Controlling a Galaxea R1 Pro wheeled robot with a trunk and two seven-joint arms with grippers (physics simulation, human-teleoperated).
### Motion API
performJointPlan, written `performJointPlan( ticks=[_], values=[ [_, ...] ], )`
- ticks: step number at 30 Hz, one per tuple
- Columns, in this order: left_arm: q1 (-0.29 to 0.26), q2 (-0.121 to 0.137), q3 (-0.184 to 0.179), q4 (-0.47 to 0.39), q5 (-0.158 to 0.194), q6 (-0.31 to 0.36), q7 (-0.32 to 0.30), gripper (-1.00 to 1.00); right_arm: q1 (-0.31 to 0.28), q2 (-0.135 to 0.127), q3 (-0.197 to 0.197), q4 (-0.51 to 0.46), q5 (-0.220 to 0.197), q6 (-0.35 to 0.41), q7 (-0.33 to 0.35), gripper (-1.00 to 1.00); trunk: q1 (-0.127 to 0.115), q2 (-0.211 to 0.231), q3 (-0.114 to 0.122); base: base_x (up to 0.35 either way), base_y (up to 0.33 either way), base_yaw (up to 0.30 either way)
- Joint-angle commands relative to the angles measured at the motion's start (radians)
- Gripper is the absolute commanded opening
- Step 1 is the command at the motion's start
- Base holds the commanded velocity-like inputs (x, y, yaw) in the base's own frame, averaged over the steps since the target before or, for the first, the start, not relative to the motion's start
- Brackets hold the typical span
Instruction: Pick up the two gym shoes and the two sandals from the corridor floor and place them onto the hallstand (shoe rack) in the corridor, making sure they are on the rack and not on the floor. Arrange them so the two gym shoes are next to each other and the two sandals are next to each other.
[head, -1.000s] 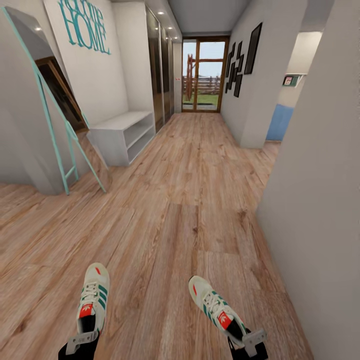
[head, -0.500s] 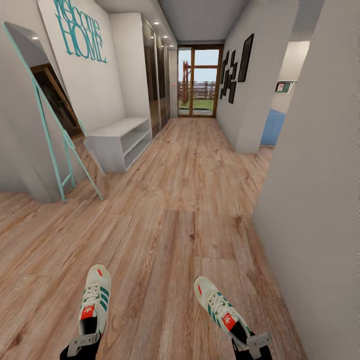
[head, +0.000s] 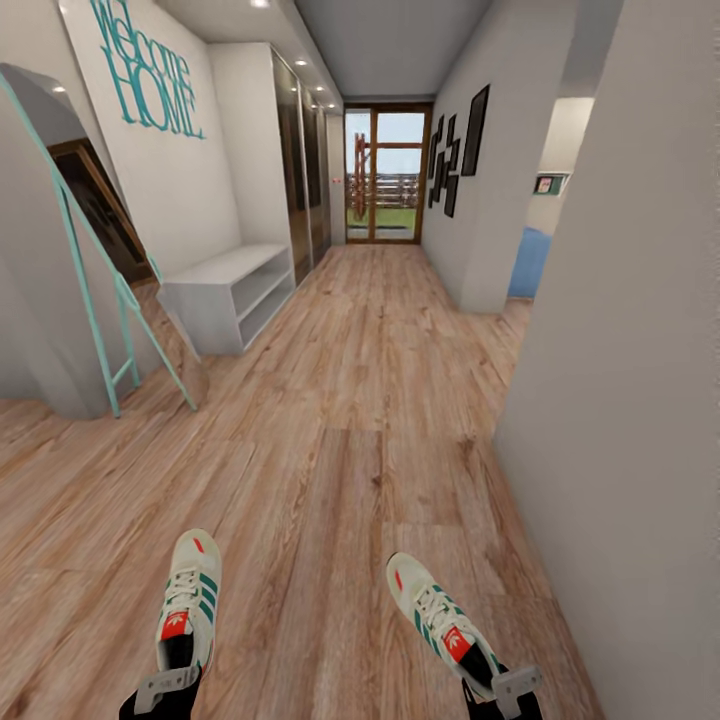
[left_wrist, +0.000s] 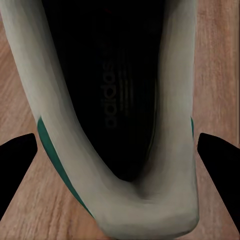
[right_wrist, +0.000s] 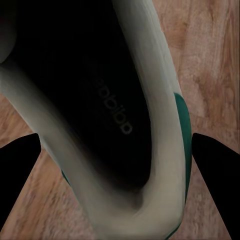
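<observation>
L gripper (head: 165, 688) clamped on heel of left gym shoe (head: 187, 602), R gripper (head: 512, 690) on right gym shoe (head: 440, 625); hallstand (head: 228, 293) shelves at 11 o'clock.

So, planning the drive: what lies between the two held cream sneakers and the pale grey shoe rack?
Head view: wood plank floor between sneakers and rack, plus the leaning mirror in front of the rack's left end.
</observation>
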Motion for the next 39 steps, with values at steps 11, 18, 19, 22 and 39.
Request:
performJointPlan(
  ticks=[11, 18, 19, 22, 39],
  values=[
    [-0.001, 0.000, 0.011, 0.001, 0.000, -0.002, -0.006, -1.00, -0.001, 0.003, -0.008, 0.001, 0.010, -0.003, -0.001, -1.00, 0.000, 0.000, 0.007, -0.176, 0.131, -0.034],
    [-0.001, -0.001, 0.007, -0.001, -0.008, -0.002, -0.007, -1.00, -0.001, 0.003, -0.009, 0.001, 0.010, -0.004, -0.001, -1.00, 0.000, 0.000, 0.007, -0.220, 0.164, 0.224],
    [-0.001, -0.002, 0.006, -0.003, -0.009, -0.002, -0.007, -1.00, -0.001, 0.003, -0.009, 0.001, 0.010, -0.004, -0.001, -1.00, 0.000, 0.000, 0.007, -0.045, 0.029, 0.273],
    [-0.001, -0.003, 0.008, -0.010, -0.008, -0.002, -0.005, -1.00, -0.001, 0.002, -0.009, 0.000, 0.010, -0.004, -0.001, -1.00, 0.000, 0.000, 0.007, -0.020, 0.013, 0.276],
    [-0.001, -0.006, 0.024, 0.006, 0.027, -0.002, 0.042, -1.00, -0.001, 0.000, -0.044, -0.001, -0.026, -0.020, -0.001, -1.00, 0.000, 0.000, 0.015, -0.001, 0.001, 0.276]
  ],
)
